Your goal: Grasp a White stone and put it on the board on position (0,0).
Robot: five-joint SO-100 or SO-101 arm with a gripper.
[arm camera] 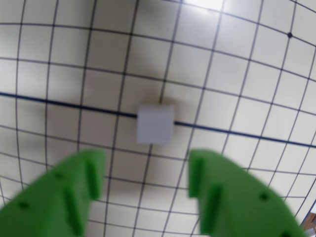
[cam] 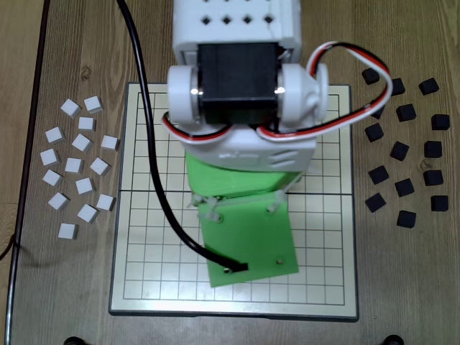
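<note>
The White stone (arm camera: 155, 124) sits on the board (cam: 330, 287), on the thick seam line at mid-board. The gripper (arm camera: 146, 180) hovers just beside it, jaws spread and empty. The block looks light, rigid and smooth; grip opposite flat sides.

A brown wooden tabletop with a fine lengthwise grain (cam: 402, 280) fills the fixed view — no wall, floor or window shows anywhere. A short, curved piece of black cable (cam: 85, 72) sits at the far left. Along the left edge runs a thin dark strip (cam: 27, 172), slightly slanted, with more of the same wood beyond it. At the near edge two small dark rounded feet (cam: 72, 341) (cam: 392, 339) poke into view, one left, one right. The light is even and soft — shadows on the wood are faint and short.
</note>
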